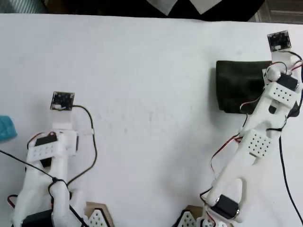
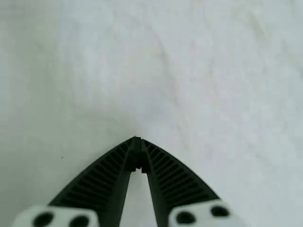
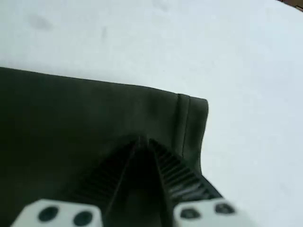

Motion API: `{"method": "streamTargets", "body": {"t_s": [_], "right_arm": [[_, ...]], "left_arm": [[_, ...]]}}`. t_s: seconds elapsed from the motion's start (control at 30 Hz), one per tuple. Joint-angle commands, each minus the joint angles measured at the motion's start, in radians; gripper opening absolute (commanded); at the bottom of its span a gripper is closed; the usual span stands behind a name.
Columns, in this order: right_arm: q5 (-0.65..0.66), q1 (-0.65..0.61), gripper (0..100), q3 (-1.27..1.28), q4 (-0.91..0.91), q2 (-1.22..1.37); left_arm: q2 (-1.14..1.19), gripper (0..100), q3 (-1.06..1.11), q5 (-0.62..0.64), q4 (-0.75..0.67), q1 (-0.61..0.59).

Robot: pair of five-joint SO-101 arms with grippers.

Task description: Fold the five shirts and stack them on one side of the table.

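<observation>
White perforated plastic arms carry black motors, black and red cables, ribbed black claws.

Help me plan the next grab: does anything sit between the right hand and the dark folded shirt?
Nothing visible does. The right hand, its fingertips together, hangs directly over the dark green folded cloth shirt, with only that cloth under its tips. Whether the tips touch the cloth cannot be told.

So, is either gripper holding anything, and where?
Nothing visibly: the left gripper is shut over bare table; the right gripper is shut over the dark shirt.
</observation>
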Motion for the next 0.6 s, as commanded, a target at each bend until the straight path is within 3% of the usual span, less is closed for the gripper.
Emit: {"method": "streamTargets", "body": {"t_s": [0.0, 0.23, 0.57], "right_arm": [[-0.011, 0.025, 2.3, -0.069, -0.022, -0.025], [-0.012, 0.005, 2.4, -0.147, 0.163, -0.163], [-0.005, -0.088, 2.4, -0.147, 0.704, -0.421]], "left_arm": [[-0.017, 3, -0.002, 0.002, -0.015, -0.005], [-0.017, 3, -0.002, 0.002, -0.015, -0.005], [-0.017, 3, -0.002, 0.002, -0.015, 0.0]]}}
